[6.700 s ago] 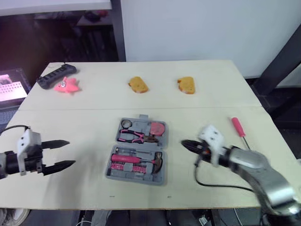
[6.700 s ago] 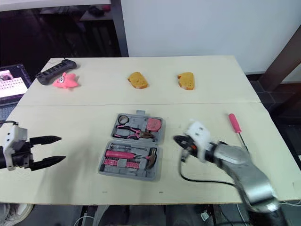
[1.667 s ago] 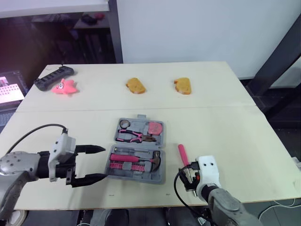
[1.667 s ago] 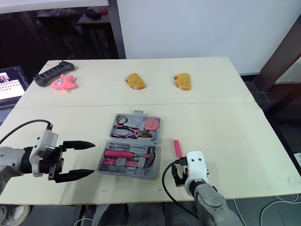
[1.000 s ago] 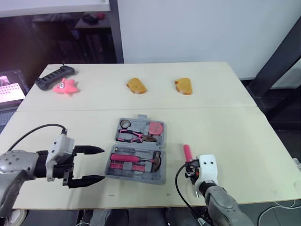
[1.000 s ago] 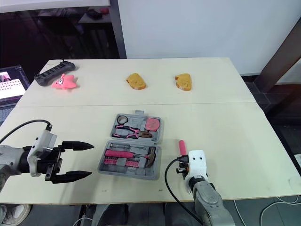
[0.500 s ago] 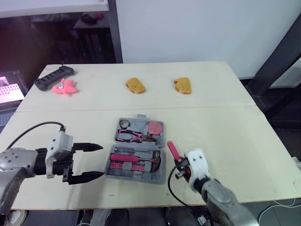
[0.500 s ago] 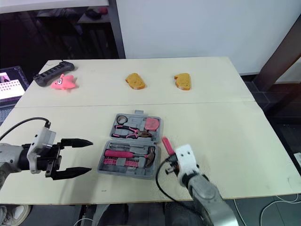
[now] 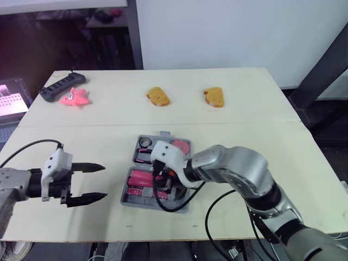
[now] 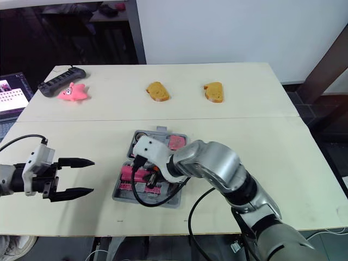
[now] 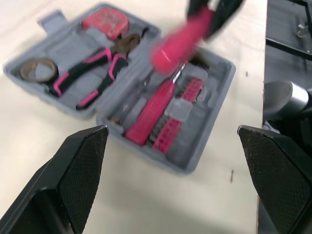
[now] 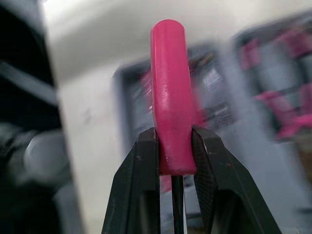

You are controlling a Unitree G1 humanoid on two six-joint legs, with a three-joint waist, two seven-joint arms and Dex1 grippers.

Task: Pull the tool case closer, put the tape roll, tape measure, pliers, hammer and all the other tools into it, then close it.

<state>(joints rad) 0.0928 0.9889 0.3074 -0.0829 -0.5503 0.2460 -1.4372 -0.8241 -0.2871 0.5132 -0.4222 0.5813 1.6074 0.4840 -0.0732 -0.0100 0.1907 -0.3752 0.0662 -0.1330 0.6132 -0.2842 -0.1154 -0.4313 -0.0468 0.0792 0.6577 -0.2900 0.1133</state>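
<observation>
The right gripper [image 12: 173,135] pinches a pink-handled screwdriver [image 12: 168,83] by the shaft end of its handle, fingers pressed against both sides. It holds the tool above the near tray of the open tool case [image 10: 157,199], apparently to lay it in a slot beside the pink-handled hammer [image 11: 153,109] already seated there. The case lies midway across the tabletop [image 9: 261,147], close to the near edge. Its far half holds the tape roll [image 11: 34,68], pliers [image 11: 100,63] and tape measure [image 11: 105,19].

The left gripper [image 9: 104,180] hangs by the left near corner with its fingers spread wide and nothing between them. It is apart from the case across bare board, likely waiting to shut the lid. The right half of the tabletop lies open. A power strip [image 9: 62,87] and pink toy [image 9: 75,98] sit at the far left corner.
</observation>
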